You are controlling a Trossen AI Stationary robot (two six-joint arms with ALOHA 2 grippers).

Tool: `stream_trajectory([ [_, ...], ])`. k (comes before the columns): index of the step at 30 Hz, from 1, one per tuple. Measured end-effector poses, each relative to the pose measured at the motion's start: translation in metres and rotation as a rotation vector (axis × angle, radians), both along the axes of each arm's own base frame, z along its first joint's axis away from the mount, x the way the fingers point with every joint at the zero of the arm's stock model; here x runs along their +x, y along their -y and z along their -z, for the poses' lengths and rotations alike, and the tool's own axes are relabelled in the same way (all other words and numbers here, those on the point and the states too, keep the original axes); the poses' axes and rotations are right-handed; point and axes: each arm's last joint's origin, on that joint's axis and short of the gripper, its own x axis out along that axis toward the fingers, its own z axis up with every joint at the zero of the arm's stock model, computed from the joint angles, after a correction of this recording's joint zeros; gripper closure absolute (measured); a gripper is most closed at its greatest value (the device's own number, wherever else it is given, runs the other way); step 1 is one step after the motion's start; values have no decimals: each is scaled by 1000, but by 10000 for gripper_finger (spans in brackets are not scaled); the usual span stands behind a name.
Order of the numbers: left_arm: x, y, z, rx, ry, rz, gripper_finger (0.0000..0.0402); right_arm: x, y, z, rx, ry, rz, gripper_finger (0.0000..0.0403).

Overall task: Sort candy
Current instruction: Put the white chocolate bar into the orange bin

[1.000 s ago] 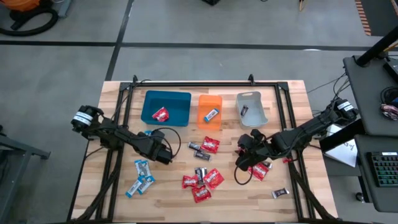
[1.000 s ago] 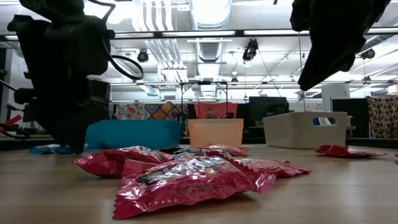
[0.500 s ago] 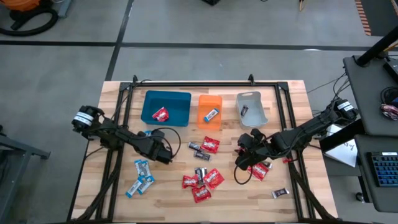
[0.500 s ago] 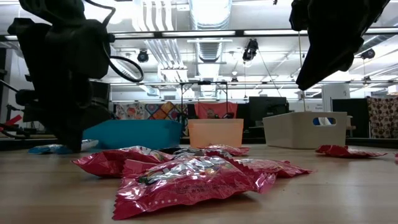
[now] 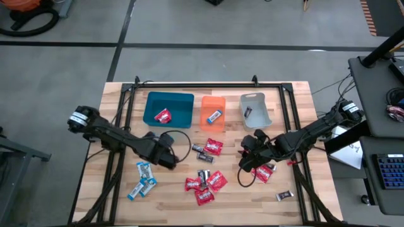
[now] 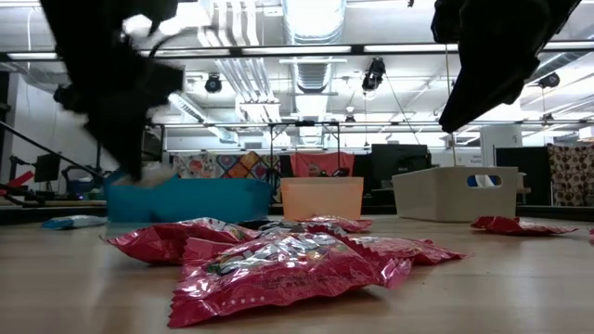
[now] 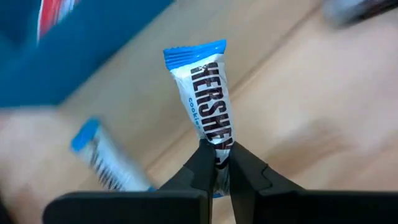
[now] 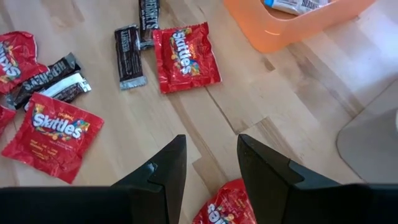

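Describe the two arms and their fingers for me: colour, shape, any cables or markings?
Both arms are dark and slender, each with a white-labelled joint at its outer end. A black cable loops off the left gripper and another off the right gripper. The wrist views show matte black, angular fingers tapering toward the tips.

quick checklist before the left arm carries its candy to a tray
1. Left gripper shut on the blue-and-white candy: ok.
2. Hold is deep enough: not ok, only the wrapper's end is pinched.
3. Orange tray already holds a matching blue-and-white piece, so the target is known: ok.
4. Blue tray holds a red candy, not this kind: ok.
5. Right gripper open and empty, low over the table on the right side, away from the trays: ok.
6. Candy fully lifted off the table: cannot tell.
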Motion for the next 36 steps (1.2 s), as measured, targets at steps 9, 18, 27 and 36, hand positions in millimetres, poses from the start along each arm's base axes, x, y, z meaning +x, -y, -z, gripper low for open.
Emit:
stream_trajectory([
  [9,49,-10,-46,255,422,303,394,2,2,-2,-97,42,13,267],
  [18,93,-72,-41,386,664,323,394,6,2,-6,-147,115,51,267],
  [27,108,-121,-9,379,608,250,394,6,2,-6,-145,114,53,267],
  [36,123,-137,0,390,592,215,392,6,2,-6,-144,116,53,266],
])
